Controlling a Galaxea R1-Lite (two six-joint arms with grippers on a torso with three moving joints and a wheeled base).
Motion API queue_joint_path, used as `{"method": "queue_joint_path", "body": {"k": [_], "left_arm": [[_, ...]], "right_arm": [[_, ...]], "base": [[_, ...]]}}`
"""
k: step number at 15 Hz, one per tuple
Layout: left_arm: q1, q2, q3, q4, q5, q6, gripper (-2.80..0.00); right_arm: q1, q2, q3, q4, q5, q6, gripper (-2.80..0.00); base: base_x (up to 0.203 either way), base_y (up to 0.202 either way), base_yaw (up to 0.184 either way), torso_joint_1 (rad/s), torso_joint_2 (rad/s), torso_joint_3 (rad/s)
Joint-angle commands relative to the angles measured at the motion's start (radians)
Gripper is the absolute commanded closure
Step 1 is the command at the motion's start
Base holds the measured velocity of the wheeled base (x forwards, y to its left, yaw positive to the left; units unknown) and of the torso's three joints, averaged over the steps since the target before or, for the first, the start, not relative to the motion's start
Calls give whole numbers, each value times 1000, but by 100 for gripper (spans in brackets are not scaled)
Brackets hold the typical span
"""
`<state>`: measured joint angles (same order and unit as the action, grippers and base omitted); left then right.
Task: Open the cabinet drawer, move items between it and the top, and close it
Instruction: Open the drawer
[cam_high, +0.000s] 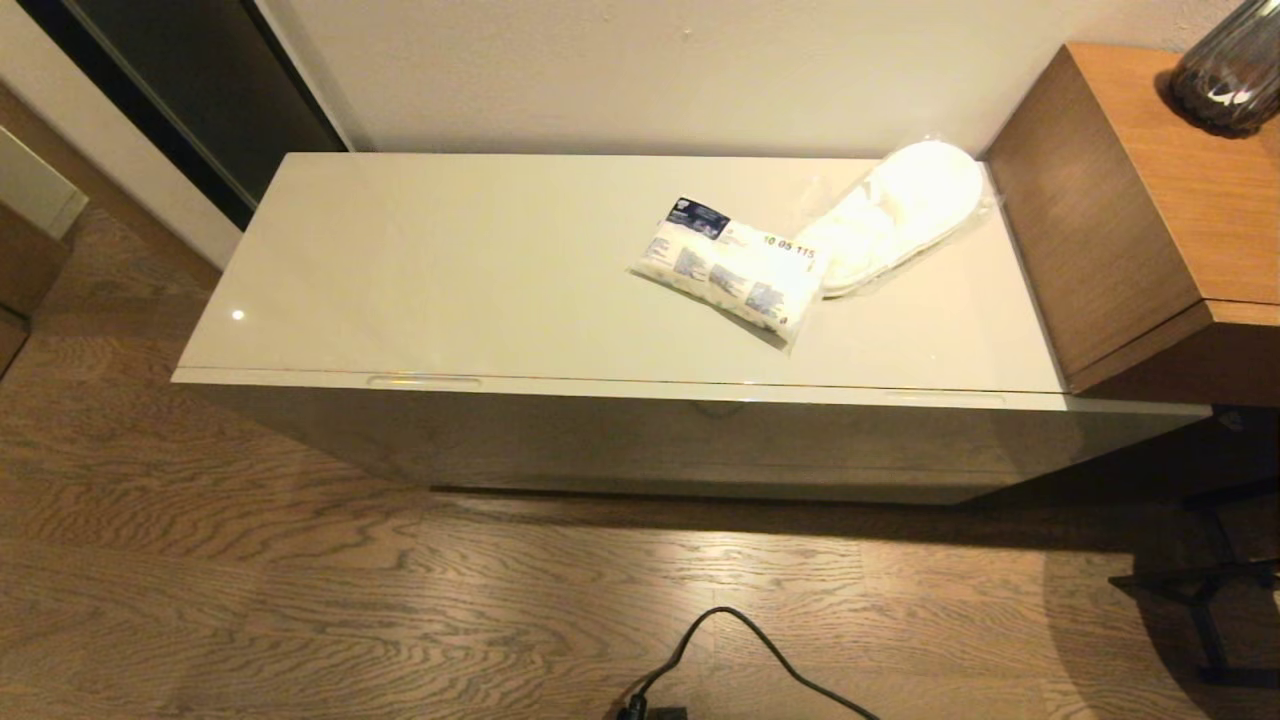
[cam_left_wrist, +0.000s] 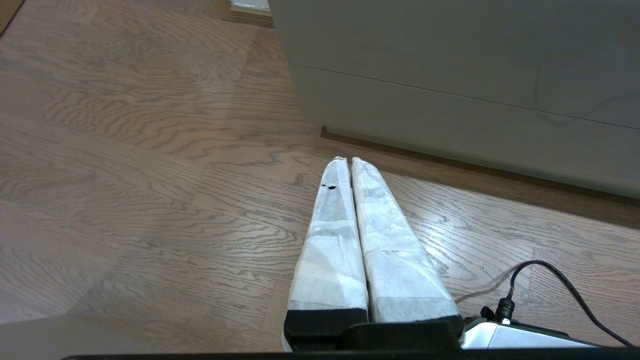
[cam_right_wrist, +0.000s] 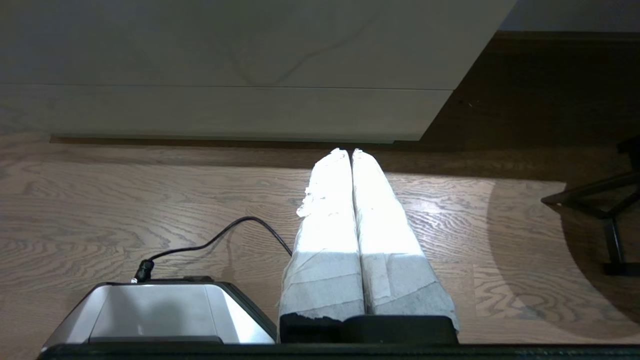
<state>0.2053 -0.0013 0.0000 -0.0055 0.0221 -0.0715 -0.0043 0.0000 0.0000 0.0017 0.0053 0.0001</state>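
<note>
We see the cabinet drawer pushed fully in, its cream front flush under the top, with one handle slot toward the cabinet's left end and another toward its right. On the top, toward the end beside the wooden desk, lie the wrapped slippers and the blue-printed packet; the packet's end touches the slippers' wrap. Below the cabinet front, over the wood floor, our left gripper hangs low with its taped fingers pressed together on nothing. Our right gripper hangs likewise near the cabinet's desk-side corner, also closed and empty. A black cable trails on the floor in front of the cabinet.
</note>
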Motion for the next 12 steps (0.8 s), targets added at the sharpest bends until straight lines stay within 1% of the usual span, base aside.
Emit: {"method": "queue_joint_path", "body": {"k": [1,12], "left_arm": [[0,-39,2,-1,1,-1,0],[0,-39,2,-2,1,-1,0]], "right_arm": [[0,2,1,0,1,0,0],[0,2,2,0,2,-6,0]], "base": [[0,0,0,0,0,0],[0,0,0,0,0,0]]}}
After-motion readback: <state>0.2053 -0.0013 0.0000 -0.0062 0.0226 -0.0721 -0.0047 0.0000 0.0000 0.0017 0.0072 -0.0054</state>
